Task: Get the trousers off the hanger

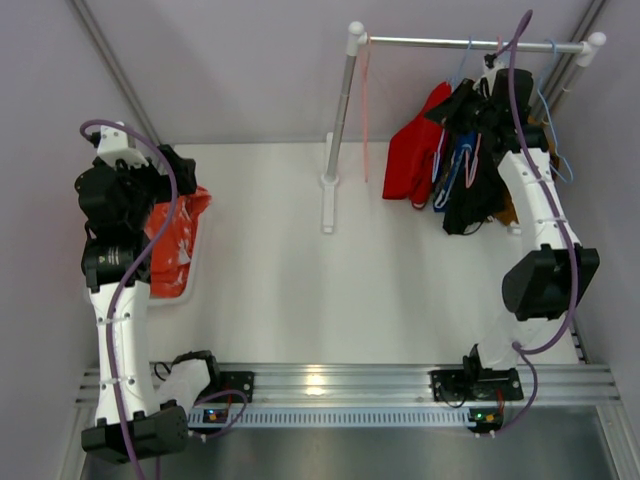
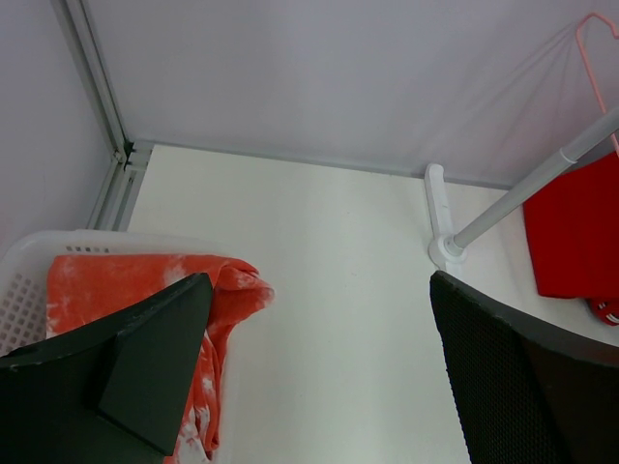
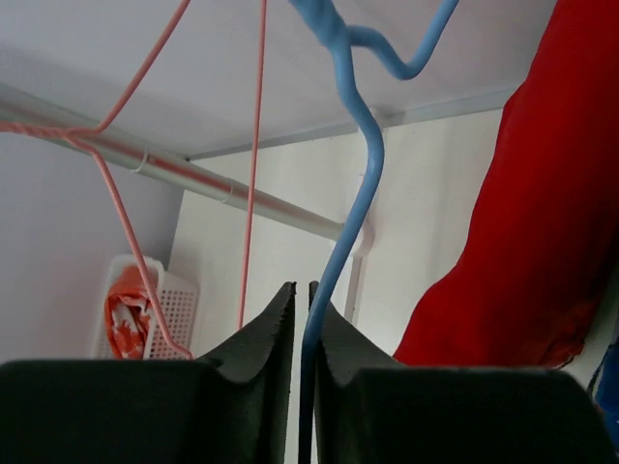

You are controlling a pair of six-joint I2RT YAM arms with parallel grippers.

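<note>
Tabletop (image 1: 280, 270) is white, walled at the back, L and R. The widest free stretch I've got is the middle, between the basket at the left edge and the rack post.

Rack rail (image 1: 440, 42) spans the far-right corner above the back edge. Its post (image 1: 341, 110) stands on the tabletop near back centre.

Right arm (image 1: 535, 200) runs up along the right edge into the hanging clothes. It's tight there, w/ the wall close on one side and cloth touching the other.

Red trousers (image 1: 408, 160) hang from the rail on the post side, bottom hem clear of the tabletop. Black trousers (image 1: 478, 195) are bunched just beside them, partly behind the arm. I can't separate the other pieces in that bundle.

Basket (image 2: 39, 261) sits against the left edge. Speckled orange-red trousers (image 1: 175, 235) lie in it, one fold draped over the rim toward centre.

Blue hanger (image 3: 363, 145) and pink hanger (image 3: 116, 193) hook over the rail.

Left gripper (image 2: 319, 358) hangs over the basket rim, jaws wide apart, nothing between them.

Right gripper (image 3: 303, 290) is up by the rail, jaws nearly together and pinching the blue hanger's wire stem
</note>
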